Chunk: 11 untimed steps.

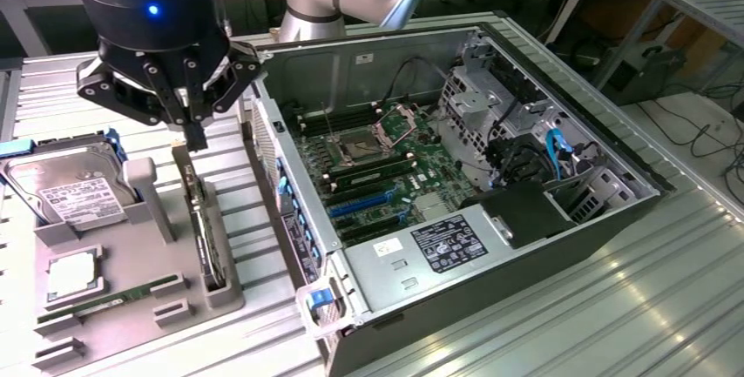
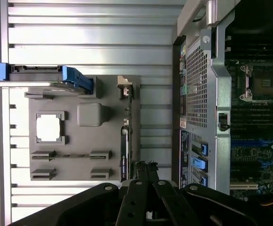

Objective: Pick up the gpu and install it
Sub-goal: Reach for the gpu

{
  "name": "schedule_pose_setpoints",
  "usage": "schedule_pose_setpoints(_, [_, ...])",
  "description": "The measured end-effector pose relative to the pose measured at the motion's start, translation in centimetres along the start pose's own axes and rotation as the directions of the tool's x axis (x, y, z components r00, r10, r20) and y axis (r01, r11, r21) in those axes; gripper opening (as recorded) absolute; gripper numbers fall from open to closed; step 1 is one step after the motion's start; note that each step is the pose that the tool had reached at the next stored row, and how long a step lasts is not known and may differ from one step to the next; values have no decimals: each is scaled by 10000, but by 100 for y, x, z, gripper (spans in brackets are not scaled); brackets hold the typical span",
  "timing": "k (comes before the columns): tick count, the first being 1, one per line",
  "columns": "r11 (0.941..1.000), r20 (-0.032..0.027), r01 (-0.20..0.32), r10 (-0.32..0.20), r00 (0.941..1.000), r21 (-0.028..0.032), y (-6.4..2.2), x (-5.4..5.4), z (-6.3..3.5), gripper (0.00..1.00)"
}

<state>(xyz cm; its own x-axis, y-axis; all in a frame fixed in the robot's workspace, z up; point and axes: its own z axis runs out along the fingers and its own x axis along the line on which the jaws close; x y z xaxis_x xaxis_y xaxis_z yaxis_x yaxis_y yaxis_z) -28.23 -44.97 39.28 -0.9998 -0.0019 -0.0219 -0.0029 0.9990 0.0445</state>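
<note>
One claw (image 1: pixel 193 139) hangs over the workbench, its dark fingers pressed together with nothing pinched between them. Right under those fingertips stands the gpu (image 1: pixel 205 220), on its long edge in a slot of the grey tray (image 1: pixel 117 325), and from the claw it runs along the tray toward the near edge of the table (image 1: pixel 605 307). In the exterior view the tips sit just above the card's far end, and whether they touch it I cannot tell. From the wrist, the claw (image 2: pixel 146 165) shows its closed tips just beside the gpu (image 2: pixel 124 141), a shade toward the case side of it, with the tray (image 2: pixel 80 96) spreading out beyond. Off the claw on the exterior view's left and lower down, the hard drive (image 1: pixel 70 190) leans in its blue-railed cradle. Farther along the tray from the claw lies a square processor chip (image 1: pixel 72 274), and past that a narrow RAM stick (image 1: pixel 111 300) stands on its long edge. To the exterior view's right of the claw, close by, sits the open computer case (image 1: pixel 651 177), lying on its side with the green motherboard (image 1: pixel 384 168) facing up. The gpu is in its tray slot, not in the case.
</note>
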Motion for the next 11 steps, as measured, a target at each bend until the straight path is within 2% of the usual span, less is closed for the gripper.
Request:
schedule_pose_setpoints(3, [10000, -28, -1, 1, 10000, 1, -1, 16, 0, 11])
schedule_pose_setpoints(11, [10000, -30, -2, 2, 10000, 1, -12, 129, -2, 11])
